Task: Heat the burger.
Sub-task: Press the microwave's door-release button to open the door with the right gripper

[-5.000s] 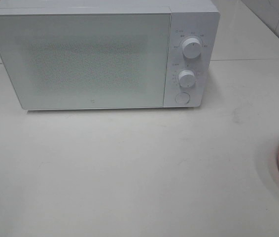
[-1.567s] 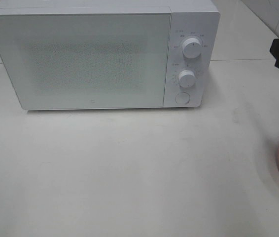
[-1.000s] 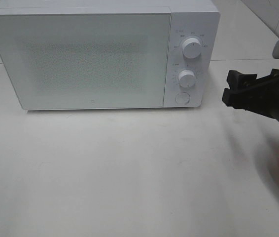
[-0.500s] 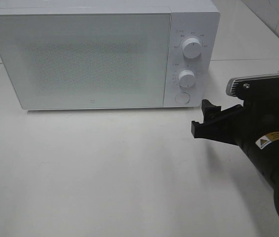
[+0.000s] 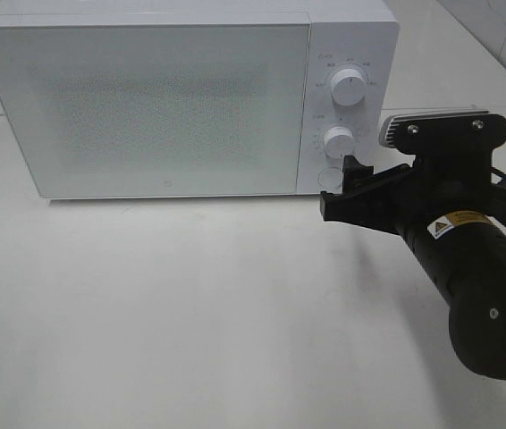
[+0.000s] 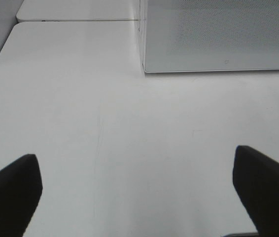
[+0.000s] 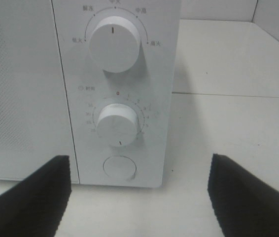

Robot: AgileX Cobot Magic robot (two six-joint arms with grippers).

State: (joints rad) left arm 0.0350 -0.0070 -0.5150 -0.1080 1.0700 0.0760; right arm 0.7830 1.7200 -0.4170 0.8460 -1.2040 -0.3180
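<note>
Burger: not seen in any view, so place relative to either pincer cannot be told. Microwave (image 5: 164, 107) stands at back of white table (image 5: 190, 313), door shut. Right pincer (image 5: 341, 189) open wide, nothing between fingers, aimed at control panel, near round button (image 7: 120, 167) below lower dial (image 7: 117, 123) and upper dial (image 7: 114, 43); contact with panel cannot be told. Left pincer (image 6: 134, 153) open wide, empty, above bare table, well apart from microwave's front corner.
</note>
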